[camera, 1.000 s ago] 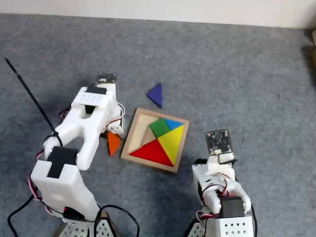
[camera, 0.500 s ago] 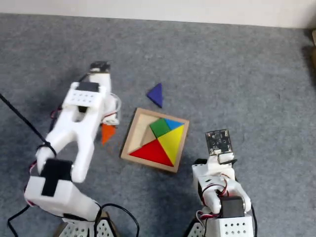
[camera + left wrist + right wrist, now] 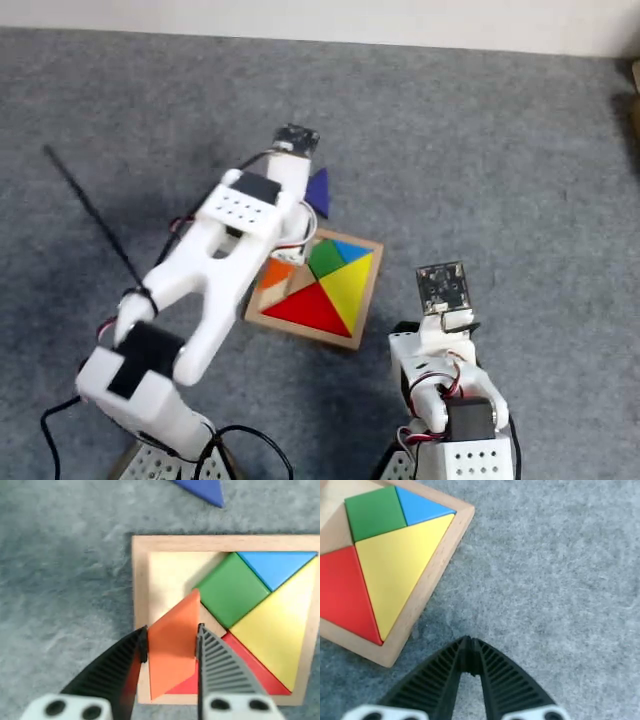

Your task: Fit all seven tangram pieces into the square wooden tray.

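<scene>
Five pieces already lie in the square wooden tray (image 3: pixel 305 332): a green square (image 3: pixel 322 257), a light blue triangle (image 3: pixel 350 250), a large yellow triangle (image 3: pixel 350 285), a large red triangle (image 3: pixel 305 305) and a small wood-coloured triangle. They sit flush against one another and fill the half of the tray nearer the right arm. The part on the left arm's side shows bare wood.

One orange parallelogram (image 3: pixel 172 625) is clamped between the two fingers of the left end effector (image 3: pixel 171 637), which grip it by its long edges. In the left wrist view the piece hangs over the bare part of the tray, with its upper corner close to the green square and its lower end overlapping the red triangle's edge. I cannot tell whether it touches the tray floor. From the high view the left arm stretches across the grey table (image 3: pixel 500 150) to the tray's near-left side, and a sliver of orange shows under its wrist.

One dark blue triangle (image 3: pixel 318 188) lies flat on the table just beyond the tray's far corner, apart from the rim and partly behind the left arm.

Over on the other side, the right end effector (image 3: pixel 470 652) has its fingers pressed together with nothing between them. It hangs above bare table just beside the tray's edge by the yellow triangle, not touching the wood.
</scene>
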Tool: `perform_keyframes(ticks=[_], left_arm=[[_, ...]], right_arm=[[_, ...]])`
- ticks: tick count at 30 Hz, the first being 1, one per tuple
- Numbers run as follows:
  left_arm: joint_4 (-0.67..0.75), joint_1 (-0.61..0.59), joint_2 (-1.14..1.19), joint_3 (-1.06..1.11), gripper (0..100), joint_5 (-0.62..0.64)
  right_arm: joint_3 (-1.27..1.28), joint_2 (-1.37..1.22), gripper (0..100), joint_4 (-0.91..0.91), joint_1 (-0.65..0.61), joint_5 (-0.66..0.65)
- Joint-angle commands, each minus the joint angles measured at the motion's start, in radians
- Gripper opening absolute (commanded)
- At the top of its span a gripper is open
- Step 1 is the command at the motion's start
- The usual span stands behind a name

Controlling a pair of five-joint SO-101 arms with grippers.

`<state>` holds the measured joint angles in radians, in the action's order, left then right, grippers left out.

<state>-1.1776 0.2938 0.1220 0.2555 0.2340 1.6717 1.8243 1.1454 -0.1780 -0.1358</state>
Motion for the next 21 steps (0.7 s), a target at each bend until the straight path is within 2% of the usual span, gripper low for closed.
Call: perform_keyframes(ticks=[1,5,10,17,21], left_arm=[[0.014,0.019,0.054,-0.088,18,-0.009],[-0.017,0.022,0.074,-0.096,26,-0.011],[-0.046,0.016,0.074,-0.111,26,-0.014],[-0.06,-0.022,0.079,-0.194,25,-0.014],[-0.003,-0.03,0.085,-0.176,17,-0.018]], right_arm=[[0.104,0.002,0.5,0.005,0.012,0.003],[0.104,0.002,0.5,0.005,0.012,0.003],[0.104,0.002,0.5,0.005,0.012,0.003],[0.104,0.002,0.5,0.005,0.012,0.003],[0.104,0.002,0.5,0.005,0.012,0.003]])
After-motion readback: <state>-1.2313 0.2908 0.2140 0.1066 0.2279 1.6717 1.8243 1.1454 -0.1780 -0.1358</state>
